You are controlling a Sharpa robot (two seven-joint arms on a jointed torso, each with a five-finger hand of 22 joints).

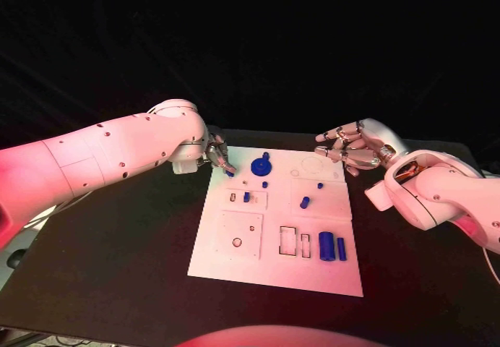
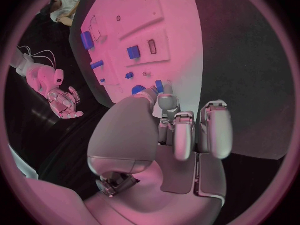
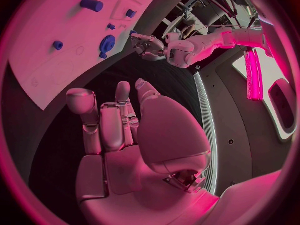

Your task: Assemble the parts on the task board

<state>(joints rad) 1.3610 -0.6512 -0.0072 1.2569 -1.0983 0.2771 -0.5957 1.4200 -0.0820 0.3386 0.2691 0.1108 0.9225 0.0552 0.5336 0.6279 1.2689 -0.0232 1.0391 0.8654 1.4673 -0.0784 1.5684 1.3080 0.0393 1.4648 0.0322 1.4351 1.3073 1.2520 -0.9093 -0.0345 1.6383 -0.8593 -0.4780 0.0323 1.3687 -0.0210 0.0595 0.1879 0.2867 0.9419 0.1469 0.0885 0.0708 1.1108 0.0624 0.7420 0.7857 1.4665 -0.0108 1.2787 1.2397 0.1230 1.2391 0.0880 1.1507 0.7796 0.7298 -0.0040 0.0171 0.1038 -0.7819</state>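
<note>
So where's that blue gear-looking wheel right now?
In the head view the blue gear sits at the task board's far end, just beside the left hand's fingertips.

A robotics lab or demo bench, dimly lit: a black table [image 1: 125, 246] carries a white task board [image 1: 273, 253] of cut-outs and small blue parts [image 1: 326, 246], just beside the left hand [image 1: 218, 155]; black drapery [image 1: 271, 58] hangs beyond the right hand [image 1: 349, 147]; cables [image 3: 209, 0] trail behind.
</note>
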